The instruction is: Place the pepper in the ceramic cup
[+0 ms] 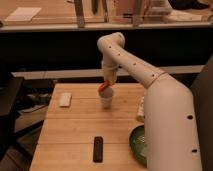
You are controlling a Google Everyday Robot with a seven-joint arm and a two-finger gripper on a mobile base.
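The small white ceramic cup (106, 98) stands on the wooden table (75, 130) near its far middle. The orange-red pepper (103, 87) hangs tilted just above the cup's rim, its lower end at or inside the cup's mouth. My gripper (107, 81) is directly above the cup, at the pepper's upper end, pointing down.
A black remote (98, 148) lies near the table's front edge. A green bowl (138, 145) sits at the front right, partly behind my arm. A small white flat object (65, 99) lies at the far left. A white bottle (141, 108) is at the right, mostly hidden by my arm.
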